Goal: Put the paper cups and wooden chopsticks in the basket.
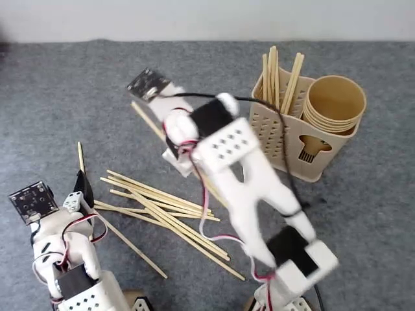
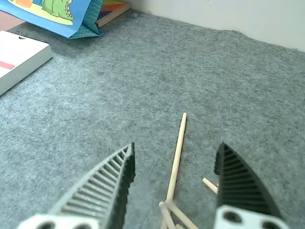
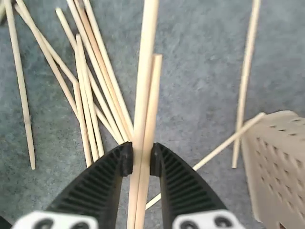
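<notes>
Filling the basket point(image 1: 285, 139), stacked cups point(image 1: 334, 103) and upright chopsticks point(image 1: 275, 74) stand in the high view; loose chopsticks point(image 1: 162, 210) litter the grey surface point(image 1: 78, 97). Left wrist view: left pincer point(image 2: 176, 148) spread wide over several sticks. Right wrist view: right pincer point(image 3: 140, 155) clenched on two sticks point(image 3: 147, 71).

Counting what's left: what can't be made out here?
High view: how many loose wooden chopsticks lie there; the right arm covers part of the pile.
High view: how many tan paper cups are stacked; the beige slotted basket hides all but rims.
Right wrist view: most of the basket, cut off by the edge.
</notes>
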`<state>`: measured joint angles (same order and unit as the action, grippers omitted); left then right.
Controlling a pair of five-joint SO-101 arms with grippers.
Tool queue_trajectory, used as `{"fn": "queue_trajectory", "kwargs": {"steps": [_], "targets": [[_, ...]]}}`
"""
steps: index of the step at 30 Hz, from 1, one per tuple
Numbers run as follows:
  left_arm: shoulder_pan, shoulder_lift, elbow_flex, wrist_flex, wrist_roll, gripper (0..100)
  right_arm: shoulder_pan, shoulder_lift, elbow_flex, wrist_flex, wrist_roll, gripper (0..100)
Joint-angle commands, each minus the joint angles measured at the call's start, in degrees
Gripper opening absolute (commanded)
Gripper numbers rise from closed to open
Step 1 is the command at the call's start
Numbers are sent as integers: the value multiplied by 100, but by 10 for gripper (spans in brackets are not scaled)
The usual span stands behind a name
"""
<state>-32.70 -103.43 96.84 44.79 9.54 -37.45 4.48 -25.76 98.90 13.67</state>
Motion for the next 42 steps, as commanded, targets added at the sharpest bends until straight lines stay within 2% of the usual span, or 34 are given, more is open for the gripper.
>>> {"fn": "queue_trajectory", "kwargs": {"steps": [1,6,13,21,28,36,38,42], "targets": [[44,-88,-48,-141,-35,261,233,-1051,-158,13,-70,9],[53,-88,-48,-149,-35,261,479,-2149,-158,-312,-44,9],[97,-88,-48,-149,-35,261,1481,-2941,-158,-1648,-70,9],[264,-88,-40,-123,-44,261,2440,-2782,246,-3978,-70,9],[264,-88,-40,-123,-44,261,2853,-2229,1495,-6088,-70,9],[264,-88,-40,-123,-44,261,2949,-1965,3165,-7626,-70,15],[264,-88,-40,-123,-44,261,2949,-2009,3516,-7670,-70,55],[264,-88,-40,-132,-44,261,2949,-2264,3824,-7662,-132,205]]}}
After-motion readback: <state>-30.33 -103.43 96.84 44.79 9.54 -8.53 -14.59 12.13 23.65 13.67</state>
